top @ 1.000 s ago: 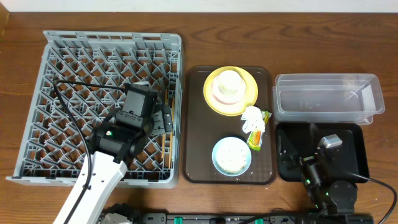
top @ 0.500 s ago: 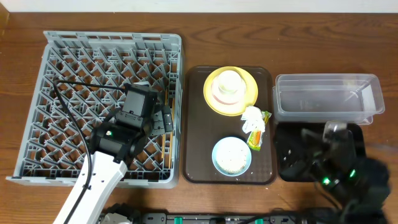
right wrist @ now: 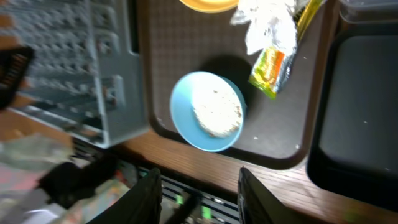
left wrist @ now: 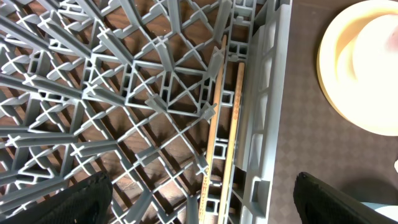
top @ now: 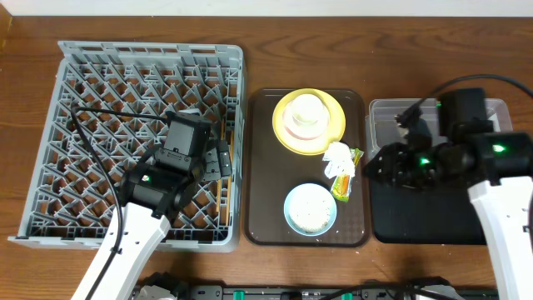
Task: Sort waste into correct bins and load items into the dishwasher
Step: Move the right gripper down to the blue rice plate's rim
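Note:
Two wooden chopsticks (left wrist: 219, 124) lie in the grey dishwasher rack (top: 100, 83) along its right wall. My left gripper (left wrist: 205, 199) hangs open just above them, holding nothing. On the brown tray (top: 266, 167) a yellow plate (top: 331, 125) carries a pinkish-white small bowl (top: 293, 129) with a cream cup (top: 306, 108) in it. A white tissue (top: 338, 155) and a snack wrapper (top: 345, 182) lie beside a light blue bowl (right wrist: 186, 118) of food scraps (right wrist: 216, 111). My right gripper (right wrist: 199, 196) hovers over the tray's right edge with its fingers apart and empty.
A clear bin (top: 433, 133) stands at the back right, with the black bin (top: 425, 217) in front of it. The right arm reaches across both bins. The table's front edge runs close below the tray.
The right arm rose a little, turned sharply and shifted slightly left, and its jaws drew closer together. The left arm has not moved.

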Controlling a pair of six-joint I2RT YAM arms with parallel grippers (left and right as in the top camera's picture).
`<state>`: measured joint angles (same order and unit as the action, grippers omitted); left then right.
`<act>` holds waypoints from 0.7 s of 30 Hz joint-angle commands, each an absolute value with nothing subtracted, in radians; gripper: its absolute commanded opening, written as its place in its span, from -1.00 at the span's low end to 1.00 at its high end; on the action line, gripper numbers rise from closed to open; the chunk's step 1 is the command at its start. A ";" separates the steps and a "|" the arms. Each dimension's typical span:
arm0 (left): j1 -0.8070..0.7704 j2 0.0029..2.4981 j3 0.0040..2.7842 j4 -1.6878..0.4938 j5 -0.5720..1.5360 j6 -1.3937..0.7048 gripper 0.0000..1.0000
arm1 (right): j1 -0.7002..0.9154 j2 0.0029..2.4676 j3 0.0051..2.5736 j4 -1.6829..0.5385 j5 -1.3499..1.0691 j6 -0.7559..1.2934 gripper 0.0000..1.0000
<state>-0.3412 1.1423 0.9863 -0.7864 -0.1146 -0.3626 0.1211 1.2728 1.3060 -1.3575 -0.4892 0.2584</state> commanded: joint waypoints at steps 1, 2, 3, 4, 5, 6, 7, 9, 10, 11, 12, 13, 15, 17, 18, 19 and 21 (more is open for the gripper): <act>-0.337 1.140 0.997 -0.789 -0.127 -0.361 0.88 | 0.275 1.258 1.267 -1.324 -0.296 0.370 -0.31; -0.337 1.140 0.997 -0.789 -0.127 -0.361 0.88 | 0.333 1.256 1.240 -1.302 -0.263 0.402 -0.35; -0.337 1.140 0.997 -0.789 -0.127 -0.361 0.88 | 0.390 1.256 1.211 -1.278 -0.242 0.432 -0.35; -0.337 1.140 0.997 -0.789 -0.127 -0.361 0.88 | 0.446 1.257 1.180 -1.245 -0.231 0.462 -0.35; -0.337 1.140 0.997 -0.789 -0.127 -0.361 0.88 | 0.534 1.257 1.121 -1.174 -0.227 0.509 -0.35; -0.337 1.141 0.997 -0.789 -0.127 -0.361 0.88 | 0.646 1.257 1.035 -1.052 -0.225 0.568 -0.33; -0.337 1.141 0.997 -0.789 -0.127 -0.361 0.88 | 0.701 1.257 0.990 -0.980 -0.221 0.584 -0.32; -0.337 1.141 0.997 -0.789 -0.127 -0.361 0.88 | 0.818 1.257 0.903 -0.828 -0.172 0.590 -0.24; -0.337 1.141 0.997 -0.789 -0.127 -0.361 0.88 | 0.862 1.257 0.877 -0.778 -0.134 0.591 -0.24; -0.337 1.141 0.997 -0.789 -0.127 -0.361 0.88 | 0.934 1.258 0.847 -0.720 -0.057 0.589 -0.24; -0.337 1.141 0.997 -0.789 -0.127 -0.361 0.88 | 0.963 1.262 0.840 -0.707 -0.017 0.585 -0.24; -0.337 1.141 0.997 -0.789 -0.127 -0.361 0.88 | 0.995 1.269 0.837 -0.702 0.026 0.577 -0.24; -0.337 1.141 0.997 -0.789 -0.127 -0.361 0.88 | 1.047 1.292 0.837 -0.696 0.059 0.561 -0.26; -0.337 1.141 0.997 -0.789 -0.127 -0.361 0.88 | 1.080 1.320 0.837 -0.687 0.059 0.560 -0.28; -0.337 1.141 0.997 -0.789 -0.127 -0.361 0.89 | 1.092 1.334 0.837 -0.686 0.060 0.560 -0.27; -0.337 1.141 0.997 -0.789 -0.127 -0.361 0.89 | 1.106 1.353 0.837 -0.688 0.064 0.560 -0.27; -0.337 1.141 0.997 -0.789 -0.127 -0.361 0.88 | 1.122 1.391 0.837 -0.690 0.072 0.540 -0.28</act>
<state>-0.3412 1.1427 0.9863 -0.7860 -0.1146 -0.3626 1.0904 1.3392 0.8421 -0.6880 0.0051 0.5522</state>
